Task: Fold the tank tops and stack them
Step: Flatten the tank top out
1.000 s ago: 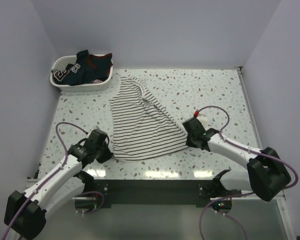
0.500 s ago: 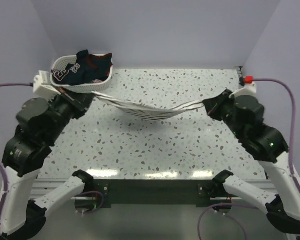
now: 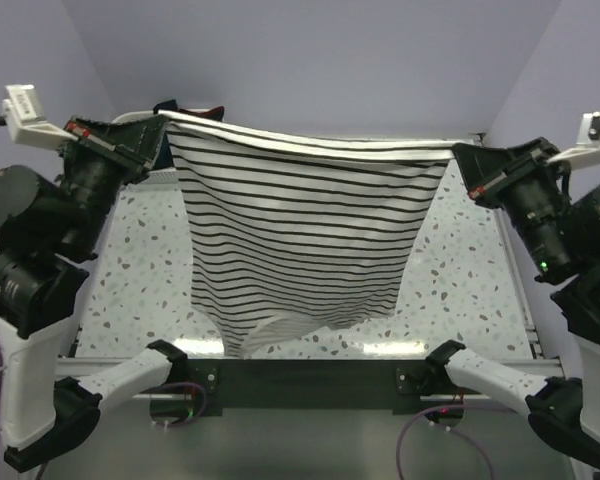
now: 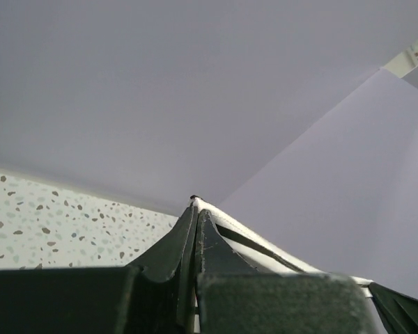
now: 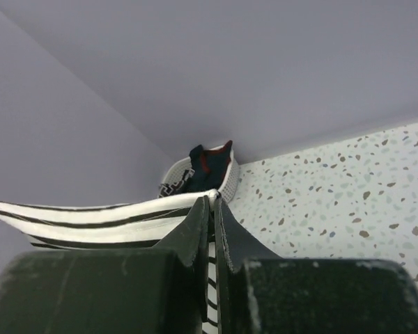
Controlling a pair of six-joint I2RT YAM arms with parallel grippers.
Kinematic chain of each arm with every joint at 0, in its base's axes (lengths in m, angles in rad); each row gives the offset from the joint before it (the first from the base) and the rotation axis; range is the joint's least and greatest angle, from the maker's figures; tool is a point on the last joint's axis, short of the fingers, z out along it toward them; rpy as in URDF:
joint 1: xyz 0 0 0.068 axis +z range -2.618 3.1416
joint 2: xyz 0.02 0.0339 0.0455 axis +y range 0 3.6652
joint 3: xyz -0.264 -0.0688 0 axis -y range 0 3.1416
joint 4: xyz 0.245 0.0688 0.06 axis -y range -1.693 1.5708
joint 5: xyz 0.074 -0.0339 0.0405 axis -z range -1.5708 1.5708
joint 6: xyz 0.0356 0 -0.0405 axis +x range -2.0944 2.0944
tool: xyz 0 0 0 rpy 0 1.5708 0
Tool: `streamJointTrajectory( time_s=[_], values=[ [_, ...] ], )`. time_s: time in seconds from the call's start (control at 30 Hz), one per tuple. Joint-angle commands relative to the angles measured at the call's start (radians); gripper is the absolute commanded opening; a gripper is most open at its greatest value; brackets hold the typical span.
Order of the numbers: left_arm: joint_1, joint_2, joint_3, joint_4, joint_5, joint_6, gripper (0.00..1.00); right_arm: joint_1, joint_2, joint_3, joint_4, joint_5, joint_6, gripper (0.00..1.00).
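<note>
I hold the striped tank top [image 3: 300, 230] high over the table [image 3: 130, 270], stretched between my two grippers. My left gripper [image 3: 160, 135] is closed tight on one upper corner, and my right gripper [image 3: 458, 152] is closed tight on the other. The held edge runs left to right, almost level. The cloth hangs down from it toward the near edge of the table, and I cannot tell if it touches. Neither arm is nearer, so I judge both must lower together. The basket [image 5: 230, 182] with the navy tank top [image 5: 202, 170] sits far left.
</note>
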Motion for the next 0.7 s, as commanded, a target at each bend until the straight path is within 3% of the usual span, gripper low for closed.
streamJointTrajectory(
  time_s=[0.0,0.13,0.27,0.4,0.5,0.57,0.67],
  values=[
    [0.000,0.083,-0.067,0.131,-0.058,0.047,0.00,-0.003,0.117,-0.043,0.046,0.063,-0.076,0.00],
    [0.010,0.201,-0.149,0.270,-0.049,0.073,0.00,-0.034,0.292,-0.047,0.119,0.102,-0.129,0.00],
    [0.178,0.449,-0.101,0.431,0.207,0.012,0.00,-0.256,0.511,0.073,0.197,-0.178,-0.081,0.00],
    [0.240,0.704,0.183,0.442,0.348,0.050,0.00,-0.294,0.712,0.325,0.200,-0.239,-0.105,0.00],
    [0.265,0.863,0.527,0.387,0.414,0.063,0.00,-0.331,0.803,0.509,0.183,-0.277,-0.097,0.00],
    [0.286,0.896,0.574,0.411,0.457,0.048,0.00,-0.360,0.819,0.578,0.180,-0.282,-0.091,0.00],
    [0.319,0.849,0.497,0.502,0.503,0.026,0.00,-0.405,0.785,0.528,0.212,-0.289,-0.081,0.00]
  ],
)
